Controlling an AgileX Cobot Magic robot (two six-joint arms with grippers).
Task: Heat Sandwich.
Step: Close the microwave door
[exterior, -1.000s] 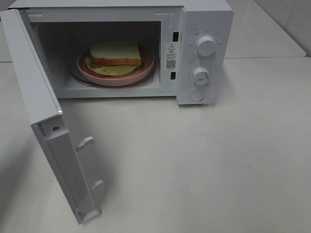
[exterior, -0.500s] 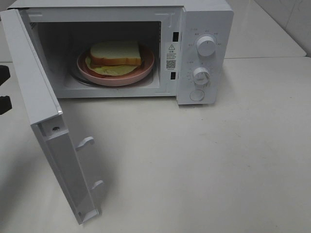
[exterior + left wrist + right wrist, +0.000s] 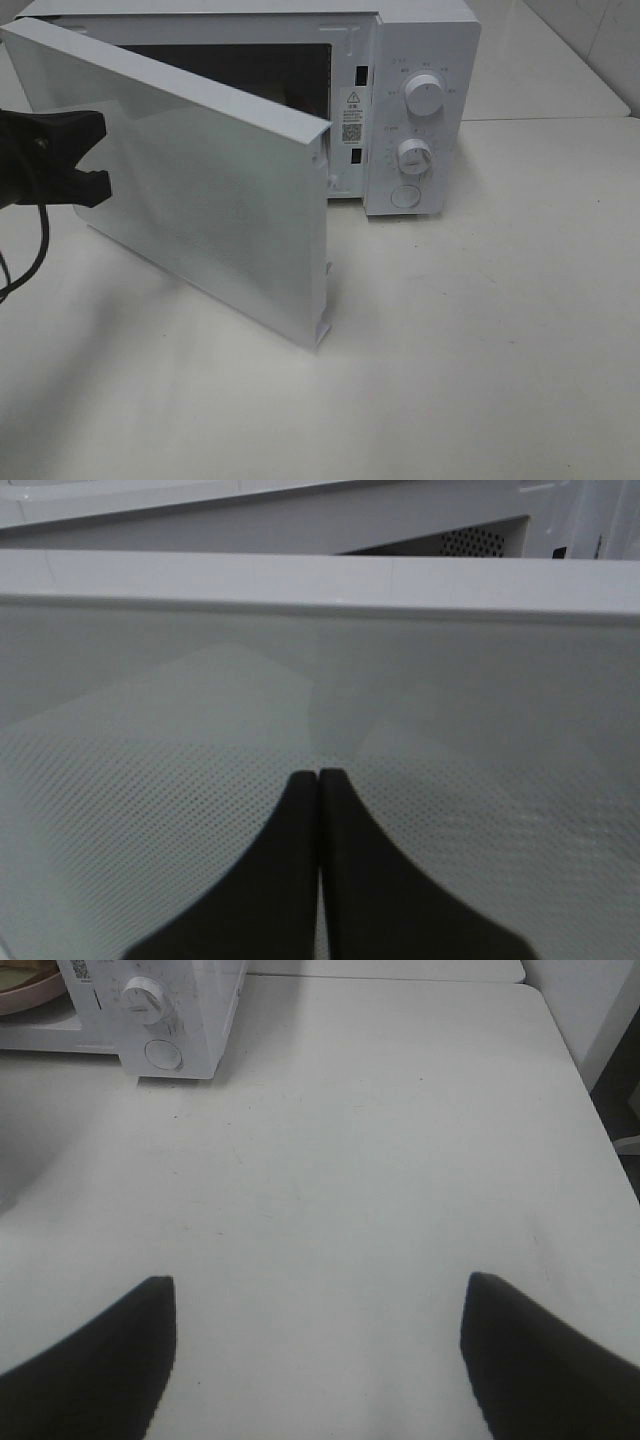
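Note:
The sandwich is hidden behind the white microwave door (image 3: 220, 190), which stands half swung across the oven's opening. My left gripper (image 3: 85, 155) is shut, its black fingers pressed together against the door's dotted outer panel (image 3: 450, 710) in the left wrist view, with nothing between them (image 3: 318, 775). My right gripper (image 3: 320, 1285) hangs open over bare table, well to the right of the microwave (image 3: 190, 1010), and is outside the exterior high view. A sliver of the pink plate (image 3: 20, 998) shows at the corner of the right wrist view.
The microwave body (image 3: 420, 40) stands at the back of the white table (image 3: 480, 330), with two dials (image 3: 425, 97) (image 3: 413, 155) and a round button (image 3: 404, 196) on its right panel. A second table surface (image 3: 540, 70) lies behind.
The door has swung from wide open to about half closed, covering the sandwich and plate. My left gripper has come in from the left edge and now touches the door's outer face.

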